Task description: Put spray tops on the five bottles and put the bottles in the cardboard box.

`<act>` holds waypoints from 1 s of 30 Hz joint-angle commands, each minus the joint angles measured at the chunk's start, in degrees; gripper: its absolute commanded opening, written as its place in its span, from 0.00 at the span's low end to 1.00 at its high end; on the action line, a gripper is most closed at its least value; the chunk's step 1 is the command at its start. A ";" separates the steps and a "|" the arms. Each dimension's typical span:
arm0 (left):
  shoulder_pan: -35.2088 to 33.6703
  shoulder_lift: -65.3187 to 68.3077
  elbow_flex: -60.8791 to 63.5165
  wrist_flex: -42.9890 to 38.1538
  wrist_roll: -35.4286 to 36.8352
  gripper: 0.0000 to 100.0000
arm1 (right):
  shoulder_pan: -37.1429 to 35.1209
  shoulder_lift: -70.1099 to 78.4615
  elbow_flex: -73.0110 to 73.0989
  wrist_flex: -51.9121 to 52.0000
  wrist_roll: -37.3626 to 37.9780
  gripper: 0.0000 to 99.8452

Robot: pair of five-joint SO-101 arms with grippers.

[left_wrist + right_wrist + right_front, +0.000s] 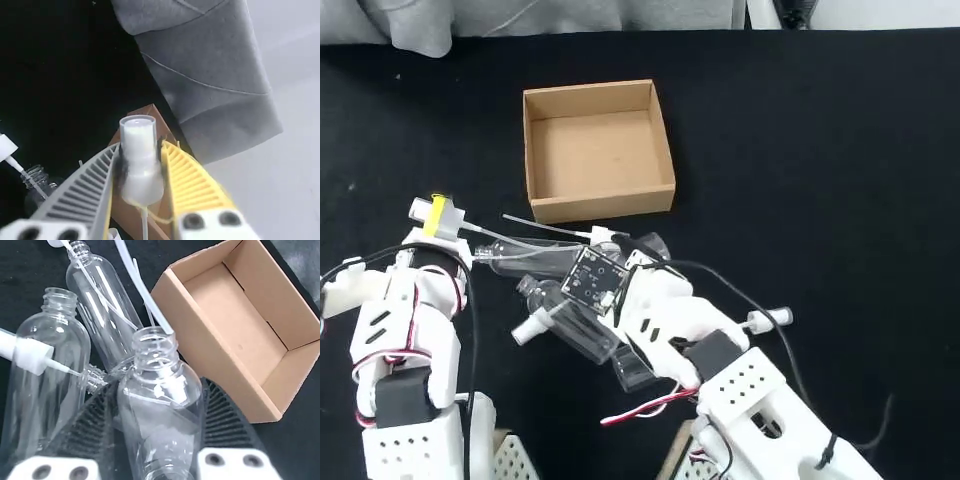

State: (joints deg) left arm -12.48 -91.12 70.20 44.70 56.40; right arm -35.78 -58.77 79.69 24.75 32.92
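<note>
Left gripper point(141, 146) is clamped tight on a white plastic spray top point(140, 165), its thin dip tube hanging free. Right gripper point(157, 387) pinches a clear plastic bottle point(159, 410) by the body, neck open. The top sits left of that bottle, apart from it. The risk as I see it: that floppy tube misses the narrow neck, or snags the loose clear bottles point(570, 325) lying between. The open brown cardboard box point(598, 150) stands just beyond, on the far side.

Glossy clear plastic bottle point(155, 405), matt cardboard box point(598, 150) (smooth inside), smooth white plastic spray top point(140, 155)
</note>
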 commanded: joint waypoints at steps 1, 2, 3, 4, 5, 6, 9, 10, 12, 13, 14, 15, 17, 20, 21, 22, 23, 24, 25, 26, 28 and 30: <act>-0.57 -0.97 -1.10 -0.70 -0.26 0.03 | 0.79 -1.63 -0.48 -1.93 0.00 0.12; -0.57 -0.97 -1.45 0.26 -0.26 0.03 | 0.79 -1.63 -0.48 -1.93 0.00 0.12; -0.57 -0.97 -2.24 1.58 -0.35 0.03 | 0.88 -1.63 -0.48 -2.02 0.00 0.12; -0.40 -0.97 -3.30 3.08 -0.35 0.03 | 0.88 -1.63 -0.48 -2.02 0.00 0.12; -0.31 -0.97 -4.18 4.48 -0.35 0.03 | 0.88 -1.63 -0.48 -2.02 0.00 0.12; -0.04 -0.97 -4.70 5.45 -0.35 0.03 | 0.88 -1.63 -0.48 -2.02 0.00 0.12; -0.04 -0.97 -5.05 5.98 -0.35 0.03 | 0.88 -1.63 -0.48 -2.02 0.00 0.12; -0.13 -0.97 -5.05 5.98 -0.35 0.03 | 0.88 -1.63 -0.48 -2.02 0.00 0.12; -0.04 -0.97 -5.05 5.98 -0.44 0.03 | 0.88 -1.63 -0.48 -2.02 0.00 0.12; -0.04 -0.97 -5.05 5.98 -0.44 0.03 | 0.88 -1.63 -0.48 -2.02 0.00 0.12; 0.04 -0.97 -5.05 5.98 -0.44 0.03 | 0.79 -1.63 -0.48 -2.02 0.00 0.12; 0.04 -0.97 -4.97 5.98 -0.35 0.03 | 0.62 -1.63 -0.48 -2.02 0.00 0.12; 0.40 -0.97 -4.35 5.63 -0.35 0.03 | 0.53 -1.63 -0.48 -1.85 0.00 0.12; 2.86 -0.97 -1.71 2.37 -0.53 0.03 | 0.53 -1.63 -0.48 -1.67 0.00 0.12; 3.21 -0.97 -0.84 1.14 -0.53 0.03 | 0.53 -1.63 -0.48 -1.67 0.00 0.12; 3.21 -0.97 -0.22 0.09 -0.53 0.03 | 0.53 -1.63 -0.48 -1.67 0.00 0.12; 3.21 -0.97 0.40 -0.70 -0.53 0.03 | 0.53 -1.63 -0.48 -1.67 0.00 0.12; 3.30 -0.97 0.75 -1.23 -0.53 0.03 | 0.53 -1.63 -0.48 -1.58 0.00 0.12; 3.56 -0.97 0.84 -1.41 -0.53 0.03 | 0.53 -1.63 -0.40 -1.58 0.00 0.12; 3.74 -0.97 0.84 -1.32 -0.53 0.03 | 0.53 -1.63 -0.40 -1.58 0.00 0.12; 3.82 -0.97 0.84 -1.32 -0.44 0.03 | 0.53 -1.63 -0.40 -1.58 0.00 0.12; 3.82 -0.97 0.84 -1.49 -0.44 0.03 | 0.53 -1.63 0.13 -1.93 0.00 0.12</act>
State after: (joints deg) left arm -9.23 -91.30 72.22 44.79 56.40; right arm -35.87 -58.77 79.87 24.75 32.92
